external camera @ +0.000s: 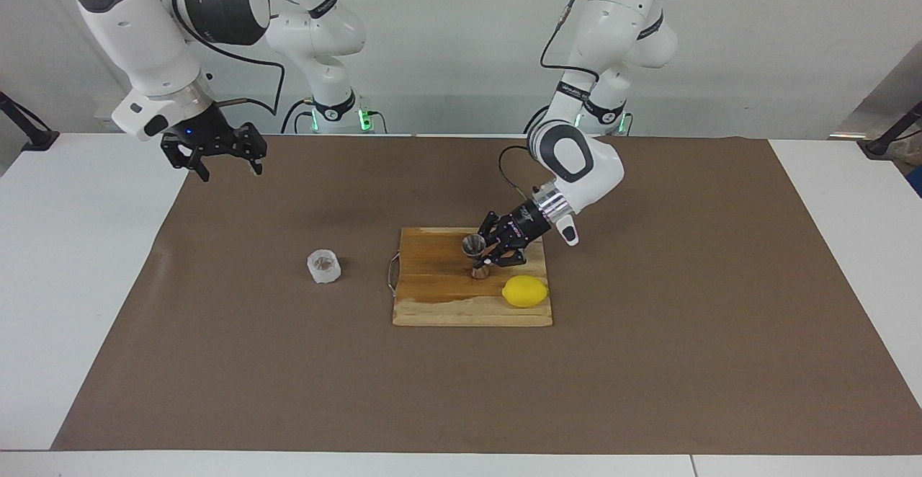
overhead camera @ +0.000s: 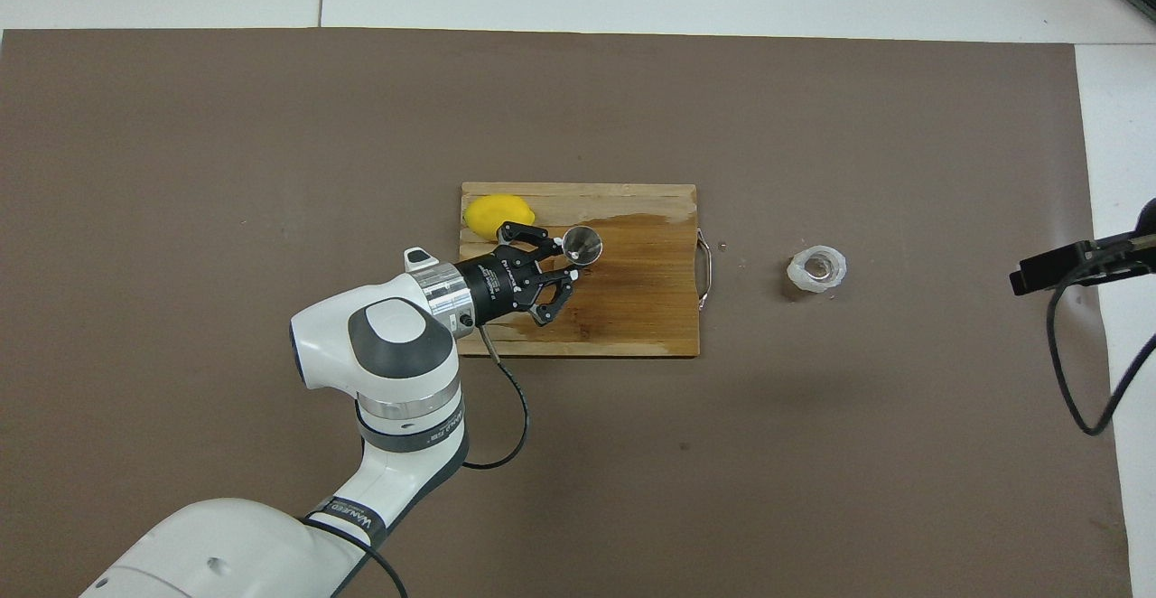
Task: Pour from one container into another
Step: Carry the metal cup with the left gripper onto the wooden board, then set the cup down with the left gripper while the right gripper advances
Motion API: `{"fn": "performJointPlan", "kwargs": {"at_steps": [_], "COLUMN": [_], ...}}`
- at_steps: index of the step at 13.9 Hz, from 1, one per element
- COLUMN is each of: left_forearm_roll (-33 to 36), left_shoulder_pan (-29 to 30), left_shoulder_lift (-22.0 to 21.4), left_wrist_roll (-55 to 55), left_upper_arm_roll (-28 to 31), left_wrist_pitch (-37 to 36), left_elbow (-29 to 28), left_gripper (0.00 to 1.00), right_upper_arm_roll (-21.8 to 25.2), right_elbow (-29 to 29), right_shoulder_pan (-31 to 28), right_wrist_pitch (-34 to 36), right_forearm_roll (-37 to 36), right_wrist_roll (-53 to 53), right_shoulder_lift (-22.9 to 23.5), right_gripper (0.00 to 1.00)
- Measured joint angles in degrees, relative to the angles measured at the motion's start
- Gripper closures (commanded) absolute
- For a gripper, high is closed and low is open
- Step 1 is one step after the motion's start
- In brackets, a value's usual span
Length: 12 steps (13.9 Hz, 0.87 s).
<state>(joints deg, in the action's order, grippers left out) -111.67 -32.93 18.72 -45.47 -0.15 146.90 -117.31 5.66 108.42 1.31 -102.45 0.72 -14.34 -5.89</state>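
Brown mat (external camera: 216, 362) w/ board (external camera: 439, 311); left tool (external camera: 499, 252) partly open around jigger (external camera: 475, 253); right tool (external camera: 225, 162) wide.

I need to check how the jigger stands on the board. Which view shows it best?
The facing view: the jigger shows in profile, upright on the cutting board at the left tool. The overhead view shows mostly its open rim.
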Motion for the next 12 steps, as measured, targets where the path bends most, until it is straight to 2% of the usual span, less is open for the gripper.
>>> {"fn": "performJointPlan", "kwargs": {"at_steps": [3,5,7,12], "left_forearm_roll": [-0.1,-0.1,0.2,0.7], "left_shoulder_pan": [0.0,0.1,0.1,-1.0], "left_shoulder_lift": [-0.1,-0.5,-1.7,-6.6], "left_wrist_roll": [-0.1,-0.1,0.0,0.0], "left_upper_arm_roll": [0.2,0.6,0.9,0.5], "left_wrist_pitch": [0.8,0.8,1.1,7.3], "left_elbow": [0.2,0.5,0.8,0.8], "left_gripper": [0.00,0.00,0.00,0.00], "right_upper_arm_roll": [-0.2,-0.2,-0.1,0.2], "right_elbow": [2.1,3.5,4.3,5.2], "right_shoulder_pan": [1.7,2.1,2.0,0.3], "right_wrist_pitch": [-3.7,-8.5,-10.8,-13.4], "right_forearm_roll": [0.0,0.4,4.3,12.8], "right_wrist_roll": [-7.4,-18.2,-27.8,-47.9], "right_shoulder_lift": [-0.4,-0.3,0.5,4.4], "right_gripper": [0.00,0.00,0.00,0.00]}}
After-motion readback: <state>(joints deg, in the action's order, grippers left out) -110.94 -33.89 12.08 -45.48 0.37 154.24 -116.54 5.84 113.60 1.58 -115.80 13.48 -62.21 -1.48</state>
